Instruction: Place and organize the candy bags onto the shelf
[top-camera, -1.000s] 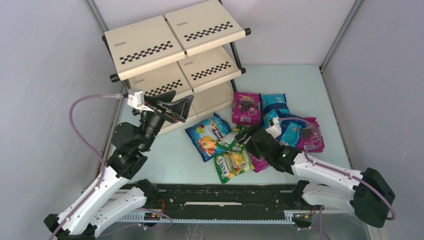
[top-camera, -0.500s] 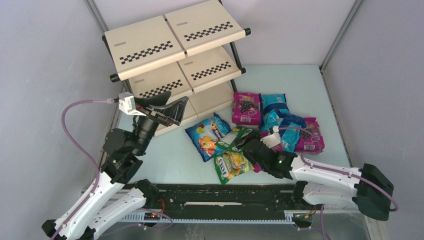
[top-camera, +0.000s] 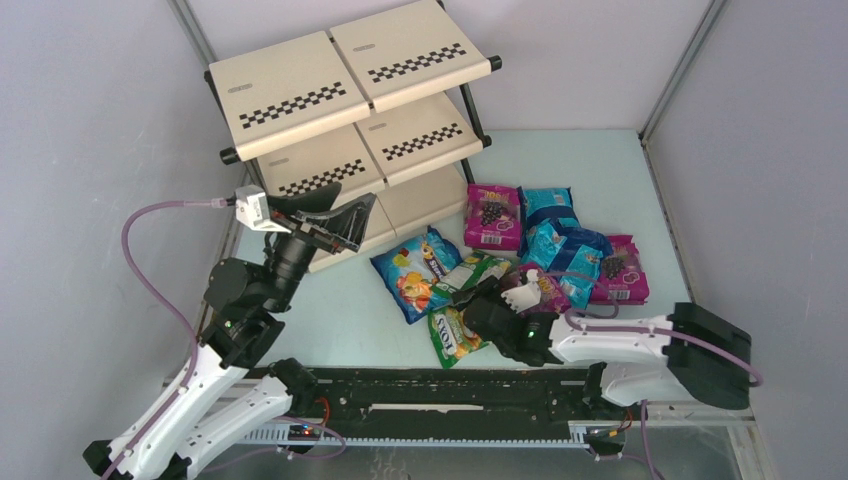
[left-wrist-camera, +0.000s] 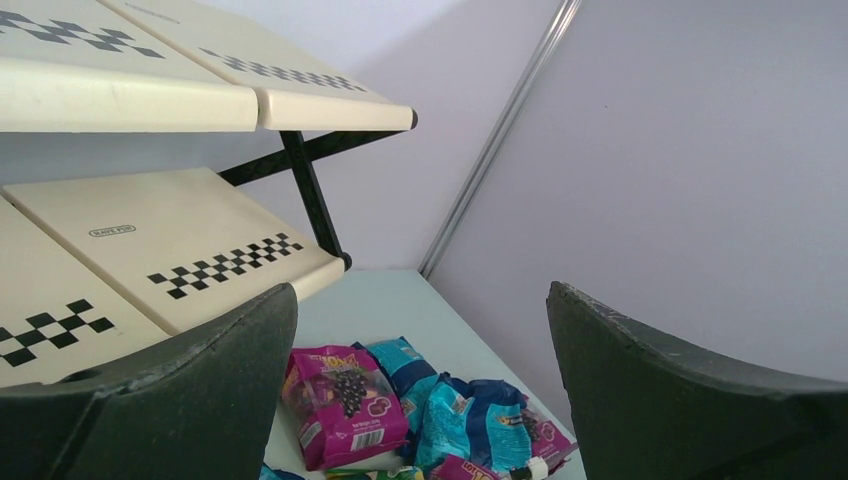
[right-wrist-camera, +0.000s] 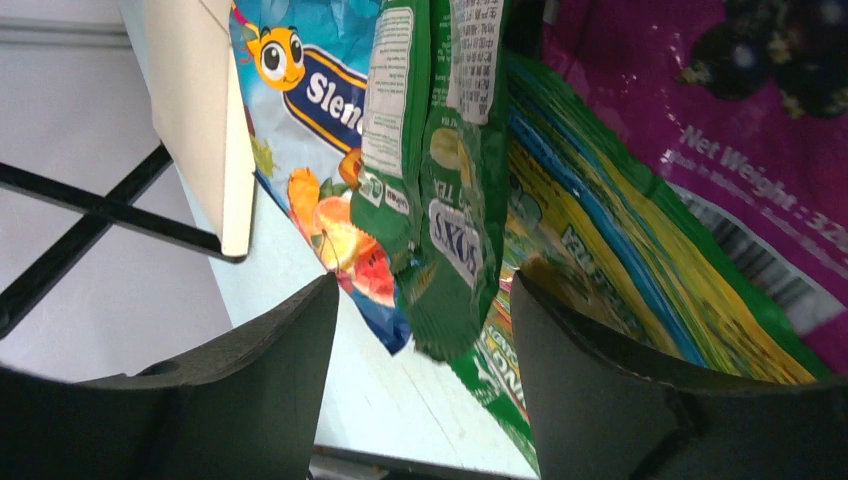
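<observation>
Right claw (right-wrist-camera: 422, 285) parted astride green bag (right-wrist-camera: 450, 150) edge, contact unclear; left claw (left-wrist-camera: 422, 290) wide, empty; magenta bag (right-wrist-camera: 720, 130) cut off.

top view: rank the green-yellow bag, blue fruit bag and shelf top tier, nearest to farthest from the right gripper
From the right gripper:
1. green-yellow bag, beside its fingers
2. blue fruit bag, to its left
3. shelf top tier, far back left

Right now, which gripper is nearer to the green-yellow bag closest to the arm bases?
Right. The right gripper sits at the green-yellow bag's far edge; the left gripper is apart, leftward, by the shelf.
</observation>
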